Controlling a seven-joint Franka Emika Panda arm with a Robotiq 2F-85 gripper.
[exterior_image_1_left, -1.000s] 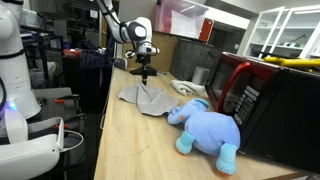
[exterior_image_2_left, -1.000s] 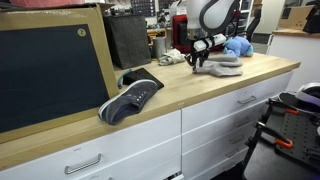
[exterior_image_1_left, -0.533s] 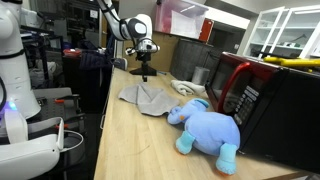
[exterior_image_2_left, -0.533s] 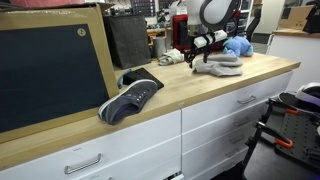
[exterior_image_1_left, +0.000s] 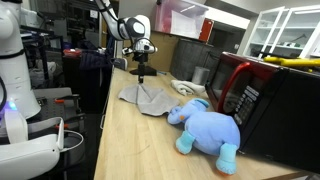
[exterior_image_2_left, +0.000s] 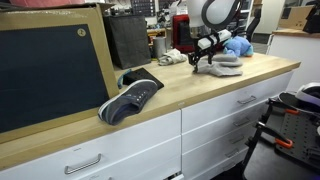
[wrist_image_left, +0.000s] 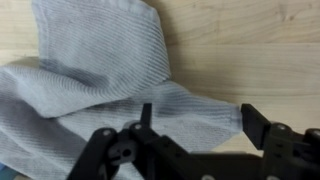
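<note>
In an exterior view, shows the gripper (exterior_image_1_left: 141, 72) pointing straight down over the far end of a grey cloth (exterior_image_1_left: 147, 98) crumpled on the wooden counter (exterior_image_1_left: 125, 145); appears just above the fabric, though too small here to tell whether touching. Places a blue plush elephant (exterior_image_1_left: 208, 127) nearer the camera, just beside the cloth, and a red-and-black microwave (exterior_image_1_left: 262, 100) behind the toy. In an exterior view, sets the gripper (exterior_image_2_left: 203, 62) over the near edge of the grey cloth (exterior_image_2_left: 224, 67), with the blue plush elephant (exterior_image_2_left: 238, 46) beyond and a dark shoe (exterior_image_2_left: 132, 98) well apart along the counter, beside a black framed board (exterior_image_2_left: 50, 75). In the wrist view, looks down on the grey cloth (wrist_image_left: 100, 80) lying in folds on the wood, with the fingers (wrist_image_left: 256, 122) standing apart and clamping nothing, one over the fabric, one past its edge over bare wood.
</note>
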